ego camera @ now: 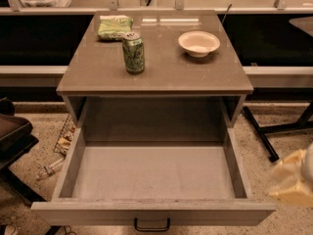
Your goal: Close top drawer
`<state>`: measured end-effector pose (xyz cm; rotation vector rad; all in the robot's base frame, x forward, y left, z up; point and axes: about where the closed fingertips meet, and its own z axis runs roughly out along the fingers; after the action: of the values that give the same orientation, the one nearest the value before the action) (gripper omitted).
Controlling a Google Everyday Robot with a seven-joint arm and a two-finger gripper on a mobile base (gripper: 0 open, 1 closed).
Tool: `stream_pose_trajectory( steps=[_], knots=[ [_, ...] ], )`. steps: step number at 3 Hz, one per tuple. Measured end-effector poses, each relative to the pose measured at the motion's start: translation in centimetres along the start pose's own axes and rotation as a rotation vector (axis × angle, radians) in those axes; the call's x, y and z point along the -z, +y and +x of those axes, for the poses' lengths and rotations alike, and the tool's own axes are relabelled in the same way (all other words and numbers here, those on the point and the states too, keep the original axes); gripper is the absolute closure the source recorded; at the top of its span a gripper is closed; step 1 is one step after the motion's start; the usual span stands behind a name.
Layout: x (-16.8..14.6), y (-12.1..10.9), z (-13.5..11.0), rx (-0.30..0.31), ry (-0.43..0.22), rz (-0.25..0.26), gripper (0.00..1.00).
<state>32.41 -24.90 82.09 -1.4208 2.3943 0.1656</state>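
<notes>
The top drawer stands pulled far out of the grey-taupe cabinet, toward the camera. Its box is empty. Its flat front panel lies along the bottom of the view, with the small black handle at its centre. My gripper shows as a blurred cream shape at the right edge, beside the drawer's front right corner and apart from it. The lower drawers are hidden under the open one.
On the cabinet top stand a green can, a green snack bag and a white bowl. A black chair is at the left. Litter and a plastic bottle lie on the floor. Black table legs stand at the right.
</notes>
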Motion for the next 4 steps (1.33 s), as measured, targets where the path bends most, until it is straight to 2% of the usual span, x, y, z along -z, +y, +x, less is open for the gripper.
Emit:
stream_pose_trajectory(
  steps=[1,2,3,4],
  knots=[
    [-2.8,4.4,2.5,-0.042,-0.044,-0.02,0.84],
    [-5.4,8.6,3.7,-0.048,-0.08,-0.064,1.0],
    [-5.4,8.6,3.7,-0.048,-0.08,-0.063,1.0],
    [-7.6,8.8,3.2,-0.05,-0.112,-0.083,1.0]
  ],
)
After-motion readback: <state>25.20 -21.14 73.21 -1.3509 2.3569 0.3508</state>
